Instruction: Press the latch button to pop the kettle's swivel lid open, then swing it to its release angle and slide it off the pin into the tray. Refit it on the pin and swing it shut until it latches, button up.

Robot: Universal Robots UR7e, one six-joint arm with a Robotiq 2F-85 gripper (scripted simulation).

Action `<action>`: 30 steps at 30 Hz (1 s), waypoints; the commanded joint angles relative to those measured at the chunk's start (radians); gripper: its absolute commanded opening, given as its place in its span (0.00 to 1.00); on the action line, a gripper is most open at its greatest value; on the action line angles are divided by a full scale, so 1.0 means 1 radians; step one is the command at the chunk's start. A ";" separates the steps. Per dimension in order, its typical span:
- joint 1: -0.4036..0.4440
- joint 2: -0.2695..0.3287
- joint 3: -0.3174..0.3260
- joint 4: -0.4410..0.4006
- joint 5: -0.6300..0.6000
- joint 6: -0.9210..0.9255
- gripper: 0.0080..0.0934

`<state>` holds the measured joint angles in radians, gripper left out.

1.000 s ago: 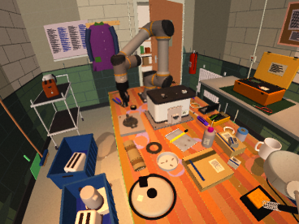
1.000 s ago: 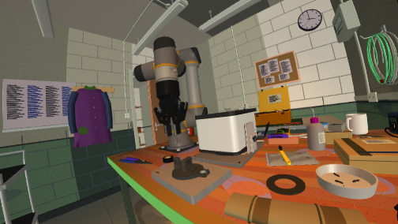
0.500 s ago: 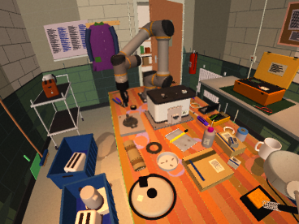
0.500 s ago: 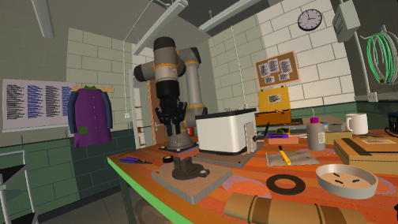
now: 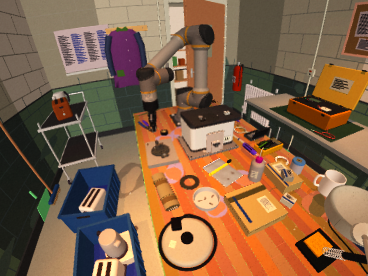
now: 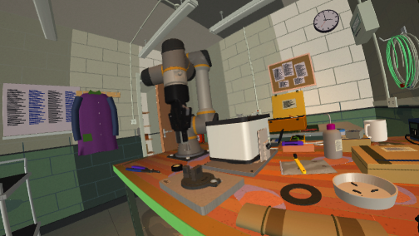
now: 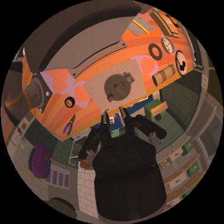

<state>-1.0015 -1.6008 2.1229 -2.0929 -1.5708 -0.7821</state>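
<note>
My gripper [image 5: 151, 127] [image 6: 181, 140] [image 7: 114, 114] hangs in the air above the far left part of the bench. Its fingers are partly closed and hold nothing. The kettle lid assembly [image 5: 160, 148] [image 6: 195, 178] [image 7: 118, 86] is a dark round piece on a grey base plate [image 6: 202, 190]. It sits nearer the bench front, below and ahead of the gripper. The lid lies flat on its base. The latch button is too small to make out.
The bench's left edge [image 6: 137, 187] runs just beside the base plate. A white box machine [image 5: 209, 127] [image 6: 237, 139] stands to the right. A tape roll [image 6: 177, 167] and purple pliers [image 6: 139, 169] lie under the gripper. A round tray [image 6: 364, 189], black ring [image 6: 300, 193] and cardboard tube [image 5: 166, 191] lie nearer.
</note>
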 commanded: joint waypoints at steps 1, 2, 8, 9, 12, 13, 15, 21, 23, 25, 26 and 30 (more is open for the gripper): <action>0.000 0.000 0.000 0.000 0.000 0.026 0.35; 0.000 0.000 0.000 0.000 0.000 0.056 0.35; 0.000 0.000 0.000 0.000 0.000 0.246 0.35; 0.000 0.000 0.000 0.000 0.000 0.279 0.35; 0.000 0.000 0.000 0.000 0.000 0.379 0.35; 0.000 0.000 0.000 0.000 0.000 0.412 0.35; 0.000 0.000 0.000 0.000 0.000 0.478 0.35; 0.000 0.000 0.000 0.000 0.000 0.669 0.35; 0.000 0.000 0.000 0.000 0.000 0.729 0.35; 0.000 0.000 0.000 0.000 0.000 0.786 0.35; 0.000 0.000 0.000 0.000 0.000 0.813 0.35; 0.000 0.000 0.000 0.000 0.000 0.912 0.35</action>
<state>-1.0016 -1.6008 2.1229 -2.0929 -1.5708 0.1335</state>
